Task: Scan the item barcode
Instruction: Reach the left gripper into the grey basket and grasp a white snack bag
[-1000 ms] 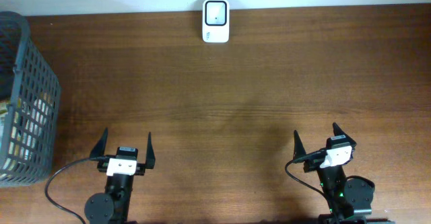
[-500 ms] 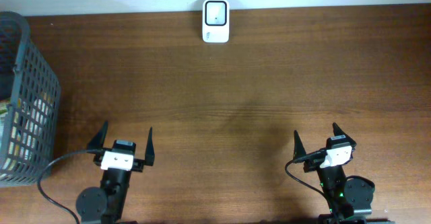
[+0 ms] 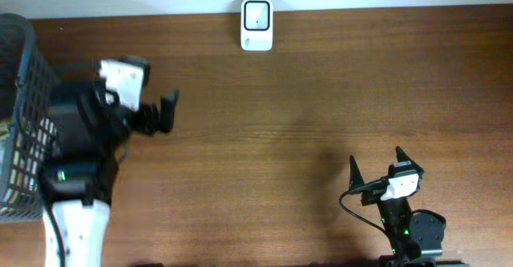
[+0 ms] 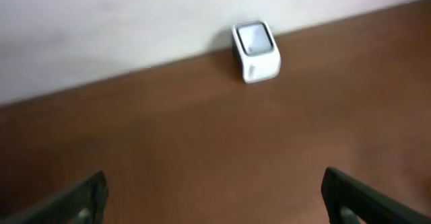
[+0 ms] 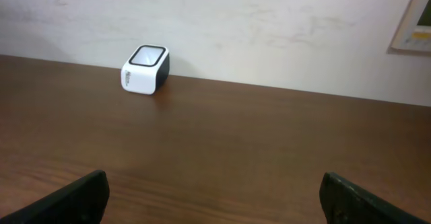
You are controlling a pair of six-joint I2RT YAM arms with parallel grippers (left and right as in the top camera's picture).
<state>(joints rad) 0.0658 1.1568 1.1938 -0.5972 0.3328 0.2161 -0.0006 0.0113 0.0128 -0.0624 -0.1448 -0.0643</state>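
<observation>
Far left, basket point(image 3: 24, 54) cut by the frame edge overhead; its near side masked by the left arm point(image 3: 76, 139). Contents show only as pale scraps through the mesh, unidentifiable. View from the left claw point(image 4: 215, 204) smeared throughout: scanner point(image 4: 256, 51) soft, no print legible, both fingertips point(image 4: 81, 200) run off the bottom edge. On the right claw point(image 5: 215, 200), tips clipped the same way. A wall plate point(image 5: 416, 25), upper right, cut by the edge. Left arm and right arm point(image 3: 409, 231) both leave the overhead frame at the bottom.
</observation>
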